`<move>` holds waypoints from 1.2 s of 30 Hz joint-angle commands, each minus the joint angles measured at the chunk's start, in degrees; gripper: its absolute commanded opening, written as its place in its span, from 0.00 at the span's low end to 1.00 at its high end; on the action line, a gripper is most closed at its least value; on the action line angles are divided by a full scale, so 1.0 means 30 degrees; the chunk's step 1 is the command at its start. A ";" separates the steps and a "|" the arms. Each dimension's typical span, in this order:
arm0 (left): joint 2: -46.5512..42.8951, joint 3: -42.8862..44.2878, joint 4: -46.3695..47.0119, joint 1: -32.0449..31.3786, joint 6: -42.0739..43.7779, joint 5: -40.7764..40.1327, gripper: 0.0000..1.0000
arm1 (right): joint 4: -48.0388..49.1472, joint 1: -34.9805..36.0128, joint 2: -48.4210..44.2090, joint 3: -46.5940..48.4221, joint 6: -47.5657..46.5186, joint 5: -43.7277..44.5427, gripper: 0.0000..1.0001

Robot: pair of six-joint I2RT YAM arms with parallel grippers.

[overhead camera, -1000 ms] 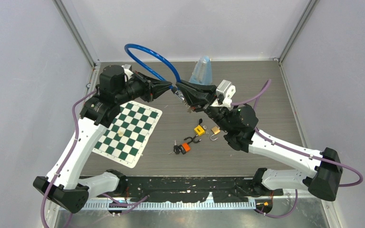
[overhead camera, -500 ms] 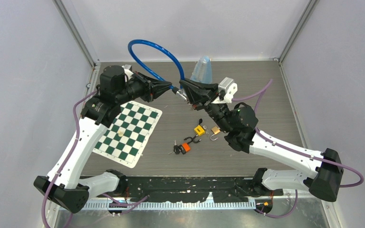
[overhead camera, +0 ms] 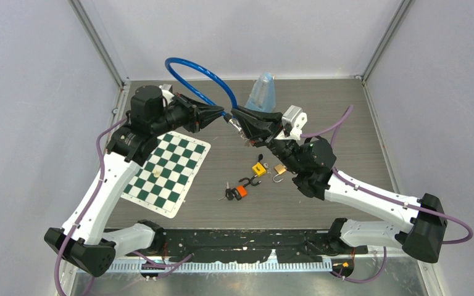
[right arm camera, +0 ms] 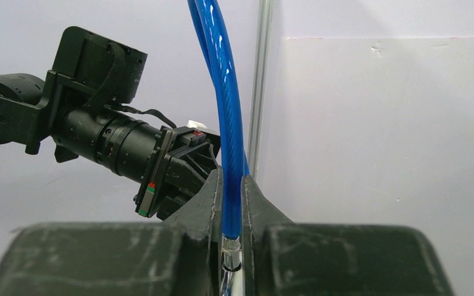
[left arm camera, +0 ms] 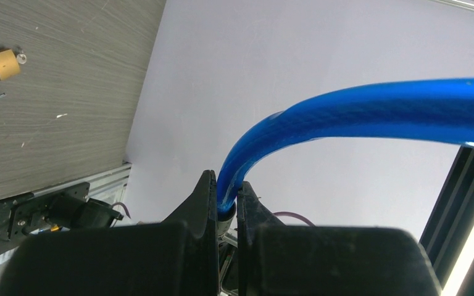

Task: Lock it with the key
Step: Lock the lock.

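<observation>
Risks, big to small. The blue cable (overhead camera: 200, 69) was a springy-looking loop arching over the far half of the tabletop (overhead camera: 345, 135), one end in each arm. My read: if either grip slipped, the loop would whip open and that end would drop onto the small stuff mid-tabletop. The ends sat nose to nose above far-centre, so any angle mismatch betw arms would prob jam the mating, not seat it. On the left gripper (overhead camera: 223, 115) the jaws were pressed tight on one cable end, cable exiting betw them and curving away. On the right gripper (overhead camera: 234, 118) the jaws likewise pinched the other end, cable running straight up betw them, pale fitting just below. Couldn't tell if a key sat in the lock. Loose keys (overhead camera: 228, 193) beside the orange padlock (overhead camera: 241, 191) lay well apart, w/ no free jaws to fetch them.
</observation>
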 commanded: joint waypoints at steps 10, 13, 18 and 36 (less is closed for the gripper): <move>-0.1279 -0.0008 0.3680 0.0021 -0.0879 0.0830 0.00 | -0.2865 0.0352 0.0172 0.0608 0.1440 0.1397 0.05; -0.1363 -0.0089 0.3675 0.0030 -0.0886 0.0664 0.00 | -0.1809 0.0345 0.0014 0.0195 0.1434 0.0287 0.05; -0.1554 -0.0218 0.3670 0.0009 -0.0858 0.0517 0.00 | -0.1632 0.0341 -0.0102 0.0253 0.1289 -0.0601 0.05; -0.1813 -0.0688 0.4485 0.0062 -0.1360 0.0663 0.00 | -0.2033 0.0331 -0.0614 -0.0497 0.1055 -0.0109 0.05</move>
